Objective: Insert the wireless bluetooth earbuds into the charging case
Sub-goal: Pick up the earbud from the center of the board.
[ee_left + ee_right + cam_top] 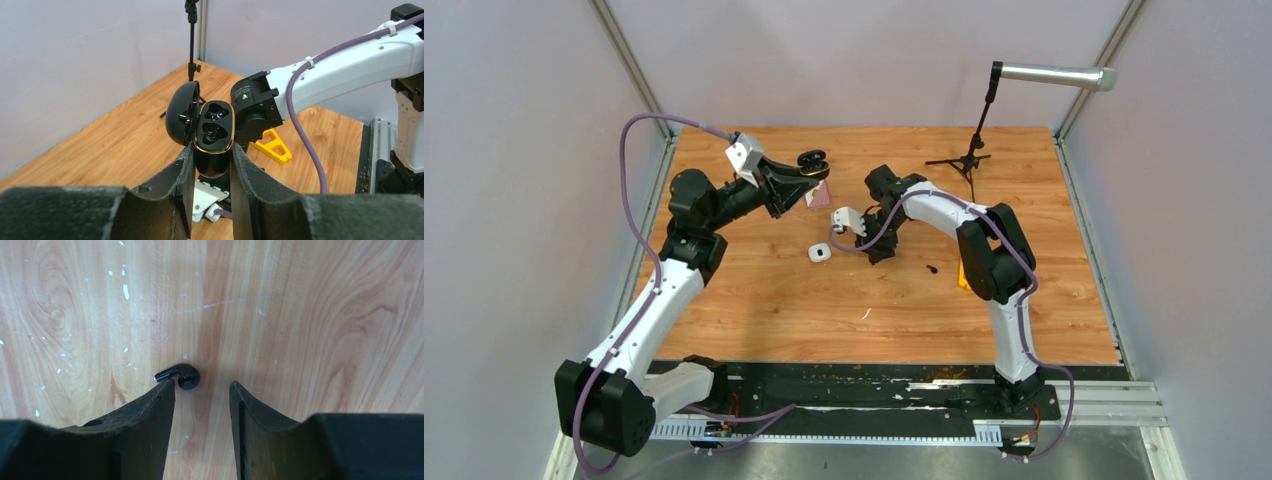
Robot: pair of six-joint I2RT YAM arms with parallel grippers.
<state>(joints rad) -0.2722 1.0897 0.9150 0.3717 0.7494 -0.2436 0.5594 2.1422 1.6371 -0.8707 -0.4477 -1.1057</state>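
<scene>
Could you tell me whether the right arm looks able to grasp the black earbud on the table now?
Probably yes: the right gripper hangs open over the black earbud, nothing between them, though it lies off to one side, not centred.

My right gripper (202,385) stands open over bare wood. The gap between its fingers is free except for a black earbud (184,376) at the tip of the finger on the left of the frame. Seen from above, the lower middle of the table (824,320) is open room, with a small white case (818,253) at its upper edge. The black case (214,131) in my left gripper (212,150) has its lid (180,112) swung left, and my right arm (350,62) crowds close behind on the right. A microphone stand (969,155) blocks the upper right.
</scene>
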